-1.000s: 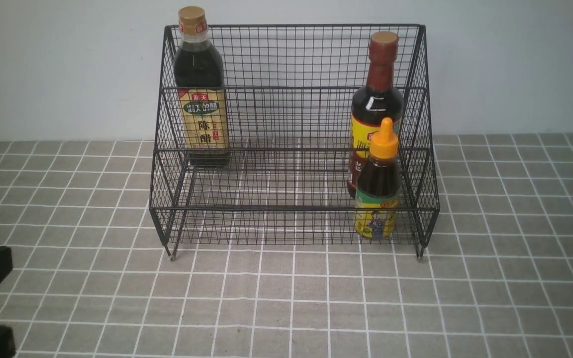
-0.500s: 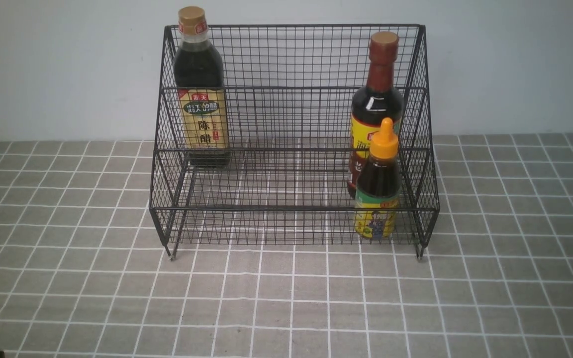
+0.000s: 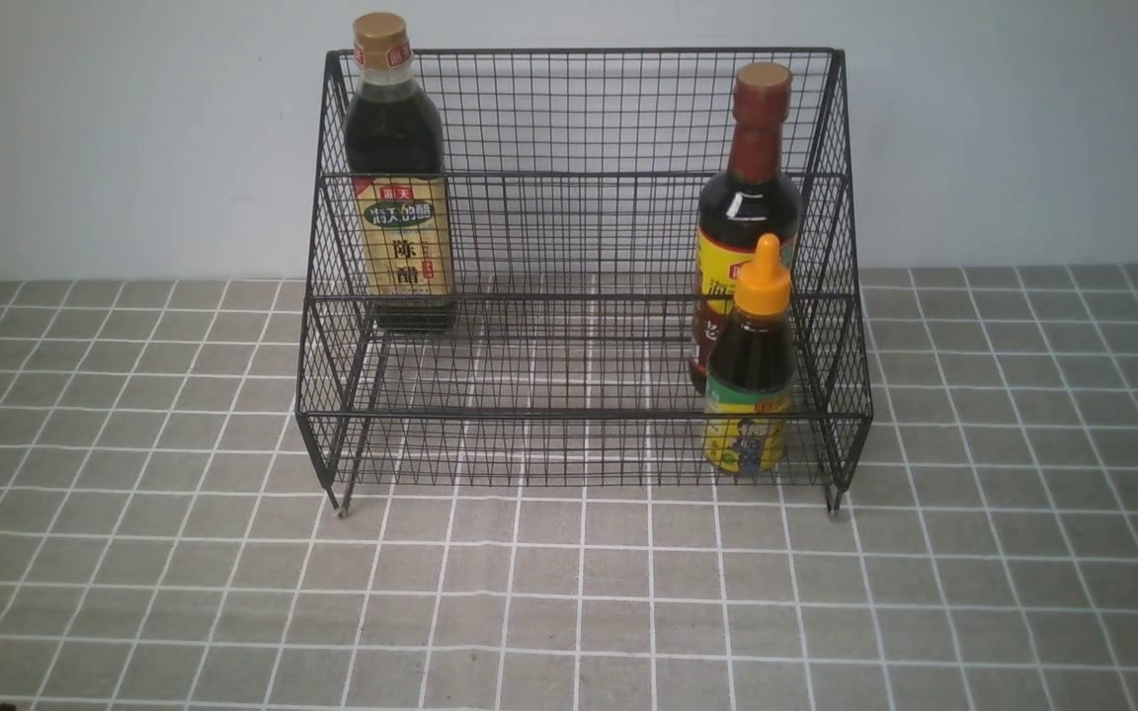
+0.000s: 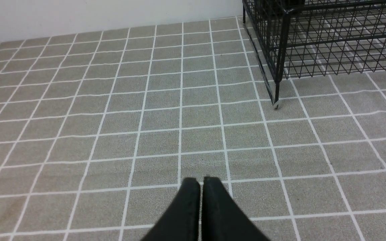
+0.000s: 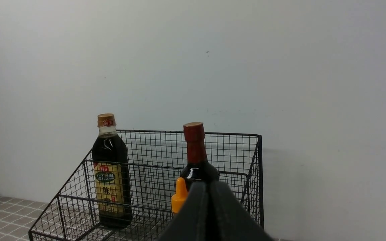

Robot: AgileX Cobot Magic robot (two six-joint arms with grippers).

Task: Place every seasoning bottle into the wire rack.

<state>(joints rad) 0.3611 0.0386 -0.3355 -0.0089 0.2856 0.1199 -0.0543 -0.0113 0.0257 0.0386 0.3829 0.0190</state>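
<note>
The black wire rack (image 3: 579, 178) stands against the wall with three seasoning bottles upright inside. The gold-capped bottle (image 3: 397, 178) is on an upper shelf at the left. At the right stands the brown-capped bottle (image 3: 749, 197), and the short orange-capped bottle (image 3: 749, 385) is in front of it on the lowest shelf. My left gripper (image 4: 200, 182) is shut and empty, low over the cloth, left of the rack's front leg (image 4: 276, 97). My right gripper (image 5: 207, 185) is shut and empty, back from the rack (image 5: 226, 150), facing it. Neither arm shows in the front view.
A grey tablecloth (image 3: 569, 602) with a white grid covers the table in front of and beside the rack. A plain pale wall (image 3: 85, 148) rises right behind the rack.
The left arm, seen at the lower left corner a second ago, has drawn back out of the front view. The bottles and rack have not moved.
</note>
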